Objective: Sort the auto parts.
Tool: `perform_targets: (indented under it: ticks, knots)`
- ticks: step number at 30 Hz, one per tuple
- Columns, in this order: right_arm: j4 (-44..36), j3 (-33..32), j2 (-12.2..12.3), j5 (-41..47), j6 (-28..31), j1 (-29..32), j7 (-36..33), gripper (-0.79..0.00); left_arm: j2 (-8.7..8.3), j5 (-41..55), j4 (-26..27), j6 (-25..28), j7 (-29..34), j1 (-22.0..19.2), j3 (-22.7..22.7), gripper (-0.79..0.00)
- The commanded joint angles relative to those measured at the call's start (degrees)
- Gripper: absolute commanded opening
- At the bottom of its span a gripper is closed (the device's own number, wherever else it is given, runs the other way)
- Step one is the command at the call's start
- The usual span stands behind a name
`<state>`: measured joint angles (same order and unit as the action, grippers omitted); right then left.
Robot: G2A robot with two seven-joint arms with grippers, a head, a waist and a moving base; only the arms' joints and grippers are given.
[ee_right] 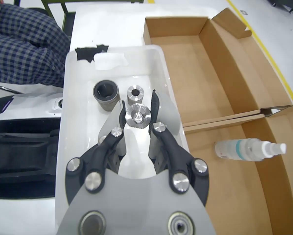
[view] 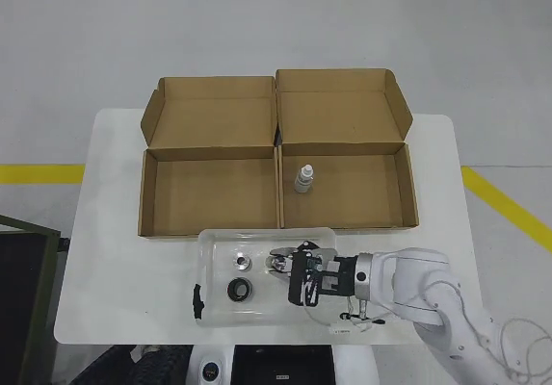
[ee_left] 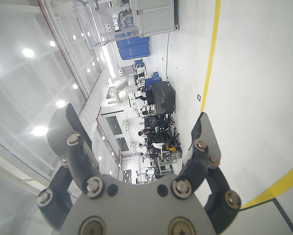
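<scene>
Clear bin (view: 203,252) — two metal parts are contained: dark sleeve (ee_right: 106,95), small silver bushing (ee_right: 135,94). The flanged silver part is clamped between the fingers of the right gripper (ee_right: 137,105); whether it is lifted cannot be told. Left gripper (ee_left: 136,113) is spread wide with nothing held, pointed away from the table. Right-hand carton (view: 406,197) — one spray bottle (view: 302,177) is lodged. Left-hand carton (view: 145,197) is set beside it. Sorting is judged barely begun: all three parts are left to be placed.

You're looking at three metal parts: dark sleeve (ee_right: 106,94), silver bushing (ee_right: 135,94), flanged piece (ee_right: 138,116). Two cardboard boxes (view: 208,197) (view: 362,192), one spray bottle (view: 302,177), one white tray (view: 216,252).
</scene>
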<state>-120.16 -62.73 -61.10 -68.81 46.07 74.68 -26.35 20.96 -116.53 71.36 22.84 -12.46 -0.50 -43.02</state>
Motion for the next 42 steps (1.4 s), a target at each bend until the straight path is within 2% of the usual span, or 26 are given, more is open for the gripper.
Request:
perform_targets:
  ticks: [1, 7, 16, 30, 42]
  knots:
    - [-0.95, -1.26, 0.11, 0.19, -0.82, 0.64, 2.66, -0.785, 0.0, 0.0, 0.0, 0.0, 0.0, 0.0, 0.0, 0.0]
    - [-1.78, -4.73, 0.31, 0.78, -3.16, 2.41, 11.0, -0.785, 0.0, 0.0, 0.0, 0.0, 0.0, 0.0, 0.0, 0.0]
    - [-2.89, -9.83, 0.63, 1.32, -6.17, 4.48, 17.47, -0.785, 0.0, 0.0, 0.0, 0.0, 0.0, 0.0, 0.0, 0.0]
    - [0.38, -14.1, 0.94, 3.47, -8.18, 3.48, 16.11, -0.785, 0.0, 0.0, 0.0, 0.0, 0.0, 0.0, 0.0, 0.0]
    - [5.68, -15.01, 1.16, 5.58, -9.14, -1.81, 6.0, -0.785, 0.0, 0.0, 0.0, 0.0, 0.0, 0.0, 0.0, 0.0]
